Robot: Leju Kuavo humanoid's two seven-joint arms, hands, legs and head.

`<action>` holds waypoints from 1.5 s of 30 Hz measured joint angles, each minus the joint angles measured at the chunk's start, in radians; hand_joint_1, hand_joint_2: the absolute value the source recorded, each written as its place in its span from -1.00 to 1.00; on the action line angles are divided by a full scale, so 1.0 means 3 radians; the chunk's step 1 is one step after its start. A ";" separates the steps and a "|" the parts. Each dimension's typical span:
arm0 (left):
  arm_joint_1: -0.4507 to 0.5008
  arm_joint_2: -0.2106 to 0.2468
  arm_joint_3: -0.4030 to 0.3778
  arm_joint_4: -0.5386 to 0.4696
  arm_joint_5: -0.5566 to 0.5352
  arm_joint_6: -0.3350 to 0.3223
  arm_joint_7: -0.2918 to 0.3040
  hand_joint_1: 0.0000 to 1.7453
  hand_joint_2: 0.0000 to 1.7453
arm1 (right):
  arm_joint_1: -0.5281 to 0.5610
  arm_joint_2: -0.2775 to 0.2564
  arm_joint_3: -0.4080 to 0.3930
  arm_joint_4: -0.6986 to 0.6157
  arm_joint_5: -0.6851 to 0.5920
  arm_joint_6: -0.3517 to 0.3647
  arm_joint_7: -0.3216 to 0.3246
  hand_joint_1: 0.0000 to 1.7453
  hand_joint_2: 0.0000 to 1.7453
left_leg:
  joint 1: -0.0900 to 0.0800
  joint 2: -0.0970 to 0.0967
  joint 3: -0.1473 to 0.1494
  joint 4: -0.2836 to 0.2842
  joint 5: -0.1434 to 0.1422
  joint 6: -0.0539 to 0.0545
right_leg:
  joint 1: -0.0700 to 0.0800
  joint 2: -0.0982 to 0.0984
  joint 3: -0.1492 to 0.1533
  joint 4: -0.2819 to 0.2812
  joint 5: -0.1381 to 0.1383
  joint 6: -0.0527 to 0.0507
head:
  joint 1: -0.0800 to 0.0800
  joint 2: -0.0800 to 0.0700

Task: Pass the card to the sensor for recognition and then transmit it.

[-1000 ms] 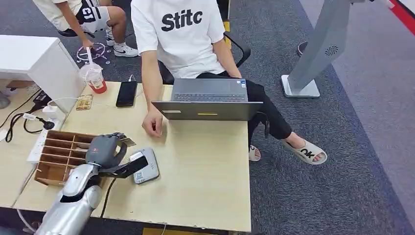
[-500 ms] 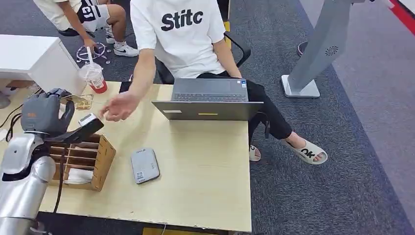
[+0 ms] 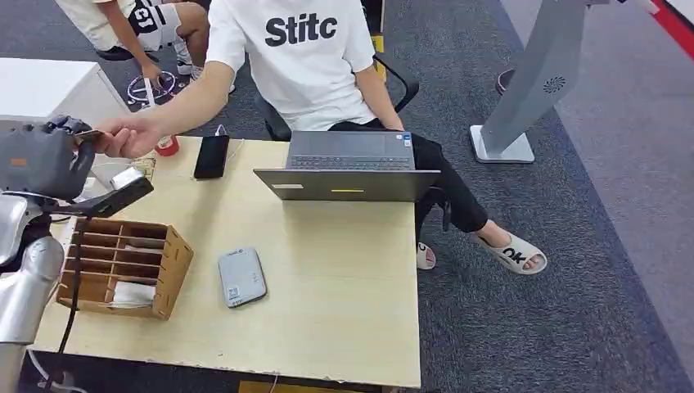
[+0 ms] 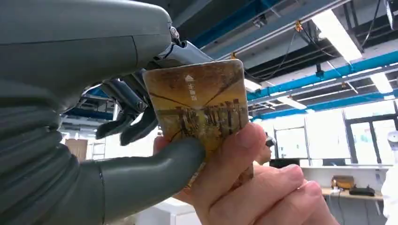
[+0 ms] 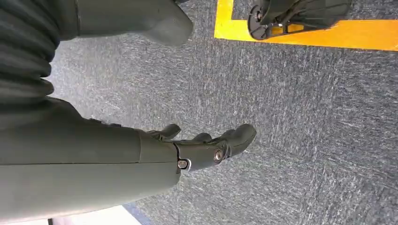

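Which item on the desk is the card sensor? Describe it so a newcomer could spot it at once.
Start at the light wooden desk with the open laptop. In front of the laptop, toward the robot, beside the wooden compartment box, lies the sensor. It is a flat grey slab with rounded corners, unlike the black phone at the far edge.

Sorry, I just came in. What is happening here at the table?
The robot's left hand holds a card up at the table's far left corner, and a seated person's hand is gripping the same card, so both hold it at once. The grey card sensor lies on the table beside a wooden sorting box. The right hand hangs over the carpet, holding nothing.
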 joint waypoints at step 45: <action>0.1869 0.0548 -0.0533 -0.2301 0.1139 -0.0872 -0.0008 -1.00 1.00 | 0.0016 0.0000 -0.0556 0.0000 -0.0116 -0.0065 -0.0084 -1.00 1.00 | 0.0000 0.0004 -0.0009 -0.0003 -0.0005 0.0003 | 0.0000 0.0002 -0.0004 -0.0002 -0.0004 0.0002 | 0.0004 0.0000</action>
